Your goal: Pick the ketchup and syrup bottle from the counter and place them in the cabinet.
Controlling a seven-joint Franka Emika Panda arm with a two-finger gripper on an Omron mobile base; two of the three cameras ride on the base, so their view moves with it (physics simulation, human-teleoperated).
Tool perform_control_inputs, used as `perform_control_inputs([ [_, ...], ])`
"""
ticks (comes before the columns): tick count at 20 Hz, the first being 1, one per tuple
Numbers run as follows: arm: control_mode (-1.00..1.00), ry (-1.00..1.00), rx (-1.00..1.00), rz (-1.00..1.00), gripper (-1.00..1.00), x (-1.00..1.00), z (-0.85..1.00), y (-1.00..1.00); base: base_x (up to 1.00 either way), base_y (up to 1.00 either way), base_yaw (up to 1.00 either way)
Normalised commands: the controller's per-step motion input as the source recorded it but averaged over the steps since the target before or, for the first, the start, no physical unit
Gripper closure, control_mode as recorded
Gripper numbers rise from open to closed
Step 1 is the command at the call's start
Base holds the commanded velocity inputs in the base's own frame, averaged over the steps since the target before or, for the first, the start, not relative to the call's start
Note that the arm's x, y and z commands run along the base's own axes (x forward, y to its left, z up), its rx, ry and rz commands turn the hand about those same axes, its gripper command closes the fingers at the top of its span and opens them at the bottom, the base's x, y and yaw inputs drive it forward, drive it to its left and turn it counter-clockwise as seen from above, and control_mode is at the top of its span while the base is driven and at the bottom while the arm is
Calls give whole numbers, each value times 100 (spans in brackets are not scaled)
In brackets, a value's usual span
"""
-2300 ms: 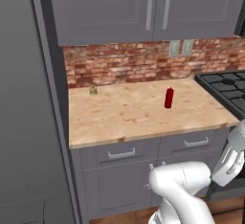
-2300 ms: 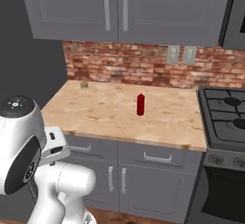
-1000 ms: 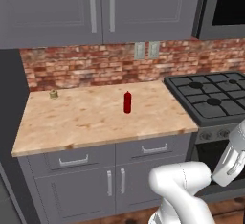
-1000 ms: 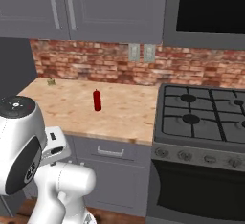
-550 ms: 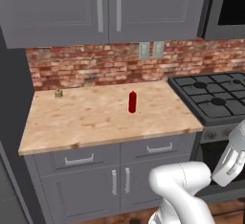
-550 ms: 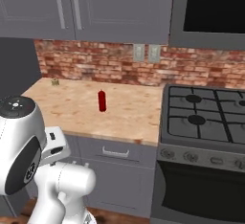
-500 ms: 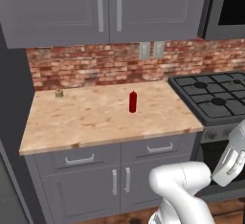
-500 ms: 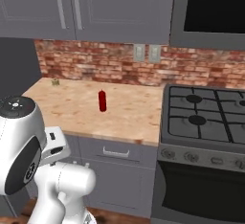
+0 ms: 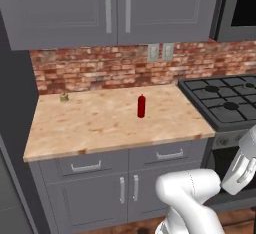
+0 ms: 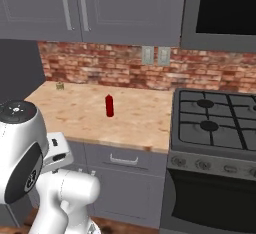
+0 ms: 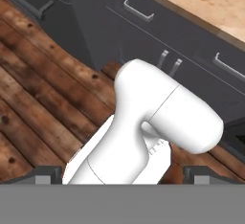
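The ketchup (image 9: 141, 106) stands upright mid-surface (image 9: 100, 128); a small jar (image 9: 64, 97) sits at its ten o'clock. The tool (image 11: 122, 174) is spread wide, holding nothing.

open counter (image 9: 100, 123) around lone ketchup (image 9: 141, 106), stove (image 9: 225, 100) alongside

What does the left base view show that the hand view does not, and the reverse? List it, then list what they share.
Left base view: the ketchup upright on the counter, a small olive object near the brick backsplash, the stove, the wall cabinets.
Hand view: a broad stretch of wooden floor.
Both: the counter and the grey drawers with silver handles.
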Motion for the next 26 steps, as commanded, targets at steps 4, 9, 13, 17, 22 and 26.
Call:
perform_control_inputs([
  [4, 100, 0, 0, 0, -100, 0, 0, 0, 39, 0, 0],
  [9, 100, 0, 0, 0, -100, 0, 0, 0, 43, 0, 0],
  [13, 100, 0, 0, 0, -100, 0, 0, 0, 32, 0, 0],
  [17, 100, 0, 0, 0, -100, 0, 0, 0, 15, 0, 0],
  [22, 100, 0, 0, 0, -100, 0, 0, 0, 0, 0, 1],
  [26, 100, 0, 0, 0, -100, 0, 0, 0, 0, 0, 2],
])
